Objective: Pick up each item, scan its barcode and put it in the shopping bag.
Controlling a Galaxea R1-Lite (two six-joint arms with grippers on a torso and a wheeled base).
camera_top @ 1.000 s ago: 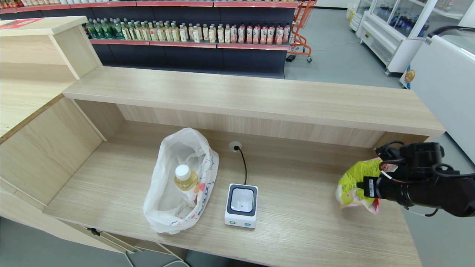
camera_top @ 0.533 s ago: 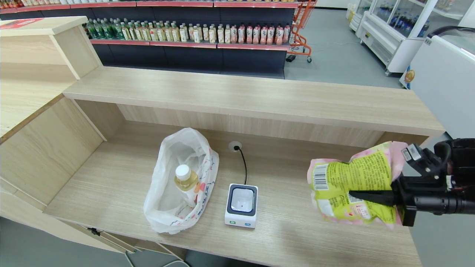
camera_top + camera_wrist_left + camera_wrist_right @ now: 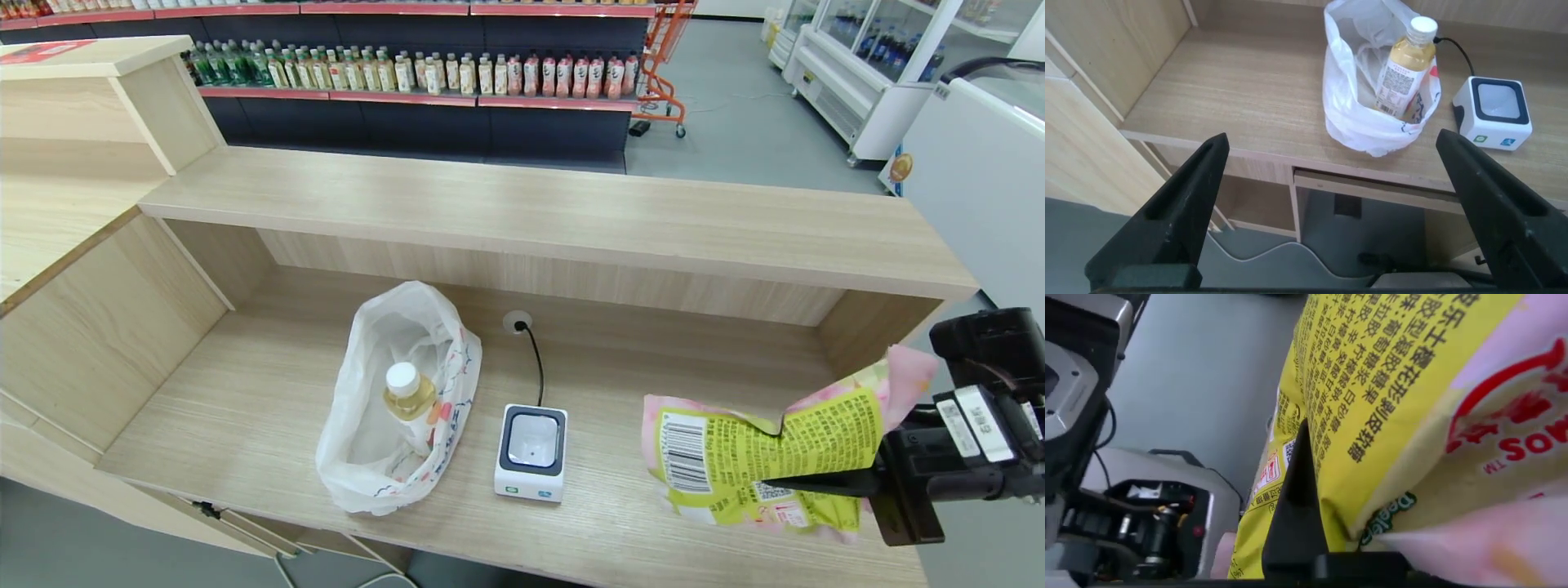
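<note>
My right gripper (image 3: 816, 483) is shut on a yellow-green and pink snack bag (image 3: 751, 461), held above the right end of the counter with its barcode facing up and left. In the right wrist view the snack bag (image 3: 1413, 400) is pressed against one dark finger (image 3: 1294, 514). A white barcode scanner (image 3: 531, 452) sits mid-counter, left of the snack bag. The white shopping bag (image 3: 392, 408) stands left of the scanner with a yellow drink bottle (image 3: 406, 394) inside. My left gripper (image 3: 1339, 212) is open, held off the counter's front edge; beyond it lie the shopping bag (image 3: 1360, 106), bottle (image 3: 1404, 65) and scanner (image 3: 1493, 110).
The wooden counter (image 3: 245, 408) has a raised ledge (image 3: 531, 212) behind and a side wall on the left. A black cable (image 3: 535, 359) runs from the scanner to a grommet. Store shelves of drinks stand farther back.
My right gripper lifted the snack bag off the counter's right end, turned it barcode-up and carried it left toward the scanner. Shopping bag, bottle and scanner stayed put.
</note>
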